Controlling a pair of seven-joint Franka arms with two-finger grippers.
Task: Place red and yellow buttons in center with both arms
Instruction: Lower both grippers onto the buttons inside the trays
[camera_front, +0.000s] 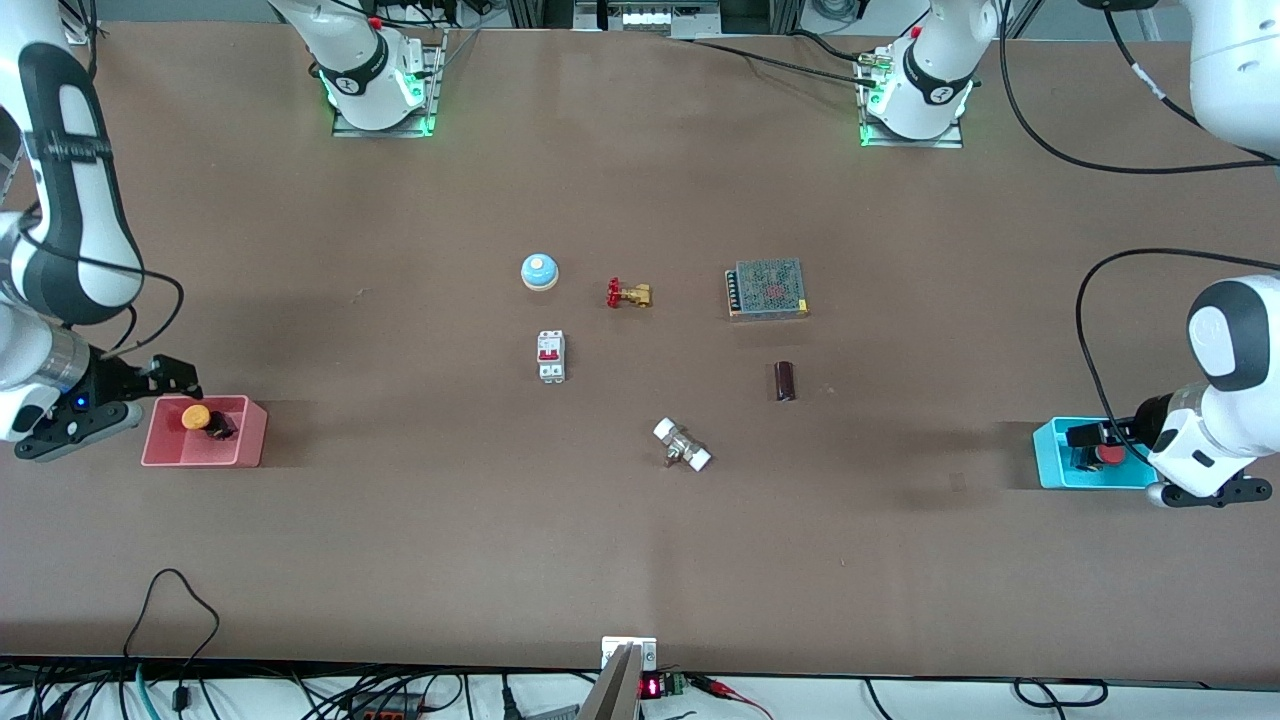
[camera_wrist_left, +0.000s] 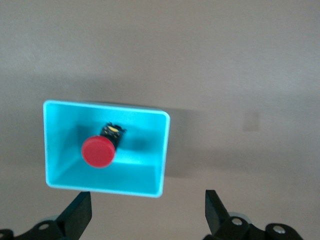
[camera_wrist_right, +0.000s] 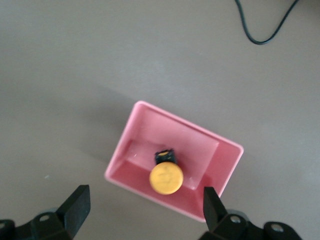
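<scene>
The orange-yellow button (camera_front: 196, 417) lies in a pink bin (camera_front: 252, 440) at the right arm's end of the table. It also shows in the right wrist view (camera_wrist_right: 166, 178), in the pink bin (camera_wrist_right: 226, 162). My right gripper (camera_front: 176, 378) (camera_wrist_right: 145, 210) is open and empty, up beside that bin's edge. The red button (camera_front: 1110, 455) lies in a cyan bin (camera_front: 1048, 462) at the left arm's end. In the left wrist view the red button (camera_wrist_left: 97, 151) sits in the cyan bin (camera_wrist_left: 165, 150). My left gripper (camera_front: 1086, 437) (camera_wrist_left: 148, 212) is open and empty, over the cyan bin's edge.
On the brown tabletop middle (camera_front: 640, 380) stand a blue dome bell (camera_front: 539, 271), a brass valve with red handle (camera_front: 629, 294), a white circuit breaker (camera_front: 551, 356), a power supply (camera_front: 767, 289), a dark cylinder (camera_front: 785, 381) and a white-ended fitting (camera_front: 682, 445).
</scene>
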